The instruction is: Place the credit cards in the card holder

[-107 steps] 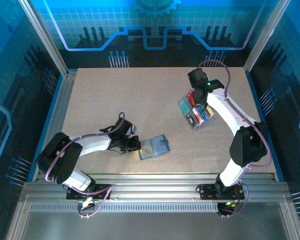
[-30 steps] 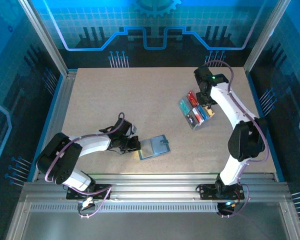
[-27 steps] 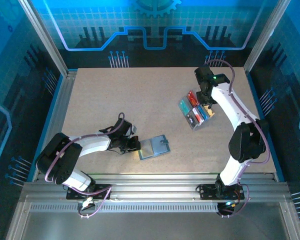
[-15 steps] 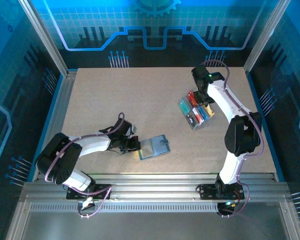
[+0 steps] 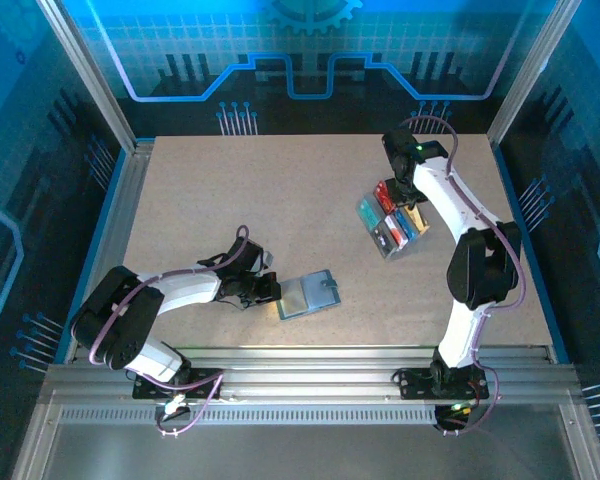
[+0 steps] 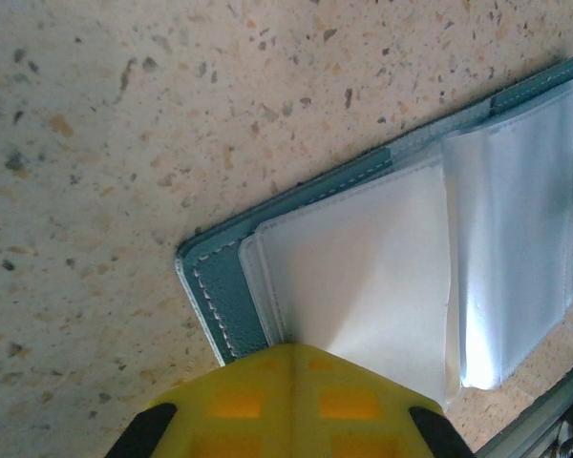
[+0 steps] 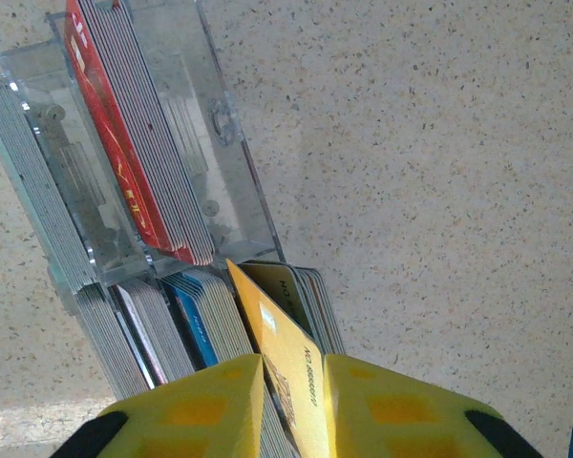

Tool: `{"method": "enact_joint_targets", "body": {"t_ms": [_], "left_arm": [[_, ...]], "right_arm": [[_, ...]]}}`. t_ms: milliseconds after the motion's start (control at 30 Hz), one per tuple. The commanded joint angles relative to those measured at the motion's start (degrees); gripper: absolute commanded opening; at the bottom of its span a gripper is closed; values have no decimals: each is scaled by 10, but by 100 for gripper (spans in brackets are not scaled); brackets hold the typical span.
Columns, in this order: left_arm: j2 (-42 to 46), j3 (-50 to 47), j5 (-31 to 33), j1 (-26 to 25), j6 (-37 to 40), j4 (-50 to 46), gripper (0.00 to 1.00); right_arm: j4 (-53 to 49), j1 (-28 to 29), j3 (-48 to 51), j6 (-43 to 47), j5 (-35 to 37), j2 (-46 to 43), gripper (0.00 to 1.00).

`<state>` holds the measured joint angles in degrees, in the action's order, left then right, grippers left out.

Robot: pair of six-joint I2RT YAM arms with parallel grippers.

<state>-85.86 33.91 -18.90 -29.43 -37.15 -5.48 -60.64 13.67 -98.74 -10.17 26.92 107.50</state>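
Open card holder (image 5: pixel 309 294), upright cards (image 5: pixel 392 224) packed tightly

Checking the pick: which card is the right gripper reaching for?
The yellow card, tilted and raised between the right gripper fingers; the red cards and blue cards stand stacked in the tray.

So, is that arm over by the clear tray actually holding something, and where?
Not yet. The right end effector is open around one yellow card at its near end, at the clear tray.
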Motion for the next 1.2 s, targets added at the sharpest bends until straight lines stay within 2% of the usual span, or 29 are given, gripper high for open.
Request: {"method": "enact_joint_targets", "body": {"t_ms": [0,267,600,833,1167], "left_arm": [[-1,-14,17,-1,-1,-29,0],[-3,-12,17,-1,-1,-29,0],[0,-12,17,-1,0,-34,0],[-1,-12,18,-1,1,-33,0],[-2,-11,19,-1,2,-35,0]], "right_arm": [[-11,-12,-15,5,6,10,25],[-10,-17,-18,5,0,15,25],[-4,-25,-18,9,-51,19,23],[-10,-26,-21,5,-41,17,18],[-15,-26,-20,10,-49,15,5]]}}
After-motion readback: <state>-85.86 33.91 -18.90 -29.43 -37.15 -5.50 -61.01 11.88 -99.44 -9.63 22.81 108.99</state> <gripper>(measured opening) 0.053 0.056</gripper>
